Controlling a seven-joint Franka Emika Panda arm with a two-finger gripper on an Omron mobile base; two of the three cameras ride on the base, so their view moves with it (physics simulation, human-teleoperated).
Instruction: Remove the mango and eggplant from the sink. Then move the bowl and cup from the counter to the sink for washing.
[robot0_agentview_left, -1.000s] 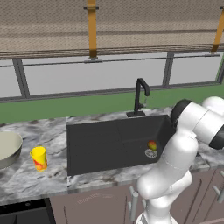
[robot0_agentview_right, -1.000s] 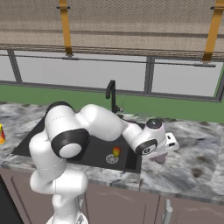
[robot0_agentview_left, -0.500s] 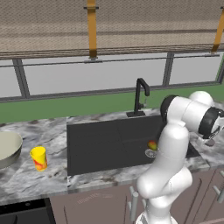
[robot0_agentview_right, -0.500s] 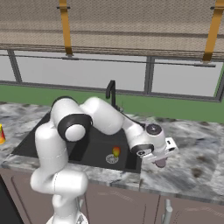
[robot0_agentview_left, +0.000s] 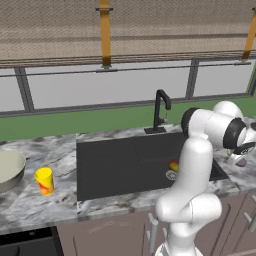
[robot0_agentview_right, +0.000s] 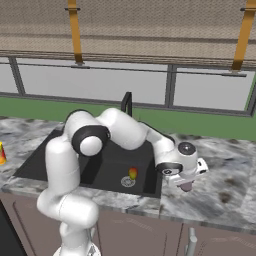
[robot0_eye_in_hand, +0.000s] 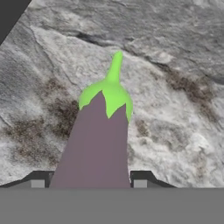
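Hand view: the eggplant (robot0_eye_in_hand: 97, 144) lies lengthwise between the two dark finger tips of the pincer (robot0_eye_in_hand: 92, 180), its long axis running straight away from the hand. The green stem cap (robot0_eye_in_hand: 107, 94) and thin stalk form the far end, pointing toward the top of this view; the purple body widens toward the pincer, and its near end is cut off at the bottom edge. The finger tips sit close against either side of the body, so the pincer is pinching the eggplant. Whether the fruit touches the surface beneath cannot be made out. Behind it spreads the counter (robot0_eye_in_hand: 175, 87), grey-white stone with dark veins and brownish patches. A dark corner at the upper left is too small to identify.

Right base view: the pincer (robot0_agentview_right: 186, 184) hangs over the counter (robot0_agentview_right: 220, 195), just beyond the right rim of the sink (robot0_agentview_right: 50, 155). A small purple tip (robot0_agentview_right: 186, 186) shows under the hand; the fingers themselves are too small to make out. The mango (robot0_agentview_right: 133, 173) lies in the basin, to the pincer's left, just beside the round drain (robot0_agentview_right: 128, 181).

Left base view: the hand is partly hidden behind the arm, at the right side. The mango (robot0_agentview_left: 173, 166) is almost fully in view beside the arm. The cup (robot0_agentview_left: 44, 181) and the bowl (robot0_agentview_left: 9, 170), cut off by the left edge, stand well apart from the pincer, across the sink (robot0_agentview_left: 115, 165).
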